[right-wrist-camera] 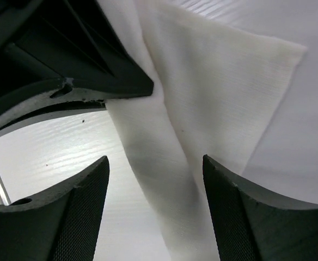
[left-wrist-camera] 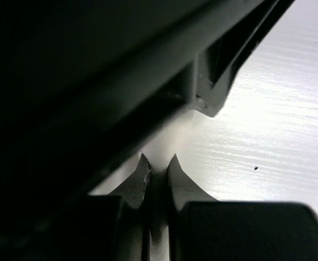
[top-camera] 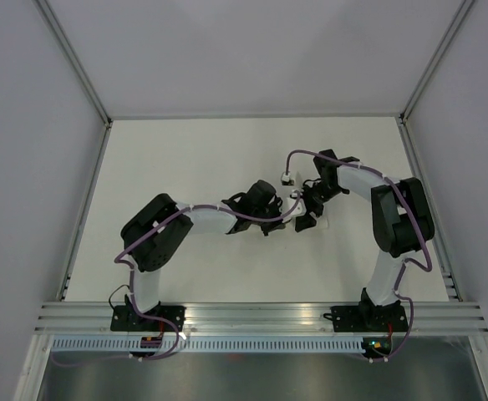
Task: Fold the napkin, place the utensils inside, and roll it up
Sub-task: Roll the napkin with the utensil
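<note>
Between parted right jaws, napkin (right-wrist-camera: pixel 219 98), left jaws pinching it, crowding close

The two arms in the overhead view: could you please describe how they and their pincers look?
Both the left arm and right arm have white links between bulky black joints, on black bases. A purple cable loops along each. The left pincer and right pincer have dark grey curved fingers; the right's pads carry fine mesh texture.

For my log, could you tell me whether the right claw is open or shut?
Open: the right claw has its fingers well apart, the napkin showing between them.
</note>
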{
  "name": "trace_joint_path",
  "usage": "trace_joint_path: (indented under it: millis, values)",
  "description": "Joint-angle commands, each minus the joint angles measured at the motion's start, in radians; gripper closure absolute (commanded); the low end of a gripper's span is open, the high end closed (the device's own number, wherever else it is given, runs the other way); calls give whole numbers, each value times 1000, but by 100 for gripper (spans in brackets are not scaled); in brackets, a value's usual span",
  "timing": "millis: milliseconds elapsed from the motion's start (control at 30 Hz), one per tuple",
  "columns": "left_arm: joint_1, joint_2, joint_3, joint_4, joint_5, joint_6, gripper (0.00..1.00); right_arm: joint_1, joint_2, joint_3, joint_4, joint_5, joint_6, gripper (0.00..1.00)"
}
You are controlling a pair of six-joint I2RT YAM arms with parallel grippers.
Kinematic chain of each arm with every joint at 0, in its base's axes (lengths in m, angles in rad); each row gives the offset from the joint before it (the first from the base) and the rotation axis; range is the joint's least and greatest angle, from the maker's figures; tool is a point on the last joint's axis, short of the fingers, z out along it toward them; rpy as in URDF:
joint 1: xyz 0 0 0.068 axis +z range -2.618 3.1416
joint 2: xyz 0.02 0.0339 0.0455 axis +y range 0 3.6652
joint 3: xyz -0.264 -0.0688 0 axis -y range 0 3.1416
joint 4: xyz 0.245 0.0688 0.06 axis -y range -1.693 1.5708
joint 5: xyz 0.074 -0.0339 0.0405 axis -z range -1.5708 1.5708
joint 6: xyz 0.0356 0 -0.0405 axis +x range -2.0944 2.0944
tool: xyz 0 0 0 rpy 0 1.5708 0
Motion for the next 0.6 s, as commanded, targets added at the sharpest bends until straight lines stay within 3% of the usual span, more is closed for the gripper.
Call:
trace_joint_path:
  millis: [0, 300, 567]
  values:
    - [6, 81, -3, -213, 139, -108, 98, -22, -92, -22, 146, 34, 103, 25]
    - [82, 124, 50, -289, 305, -144, 98, -174, -253, -121, 358, -64, 195, 25]
    - [124, 273, 200, -497, 437, -137, 98, -154, -437, -313, 390, -109, 8, 25]
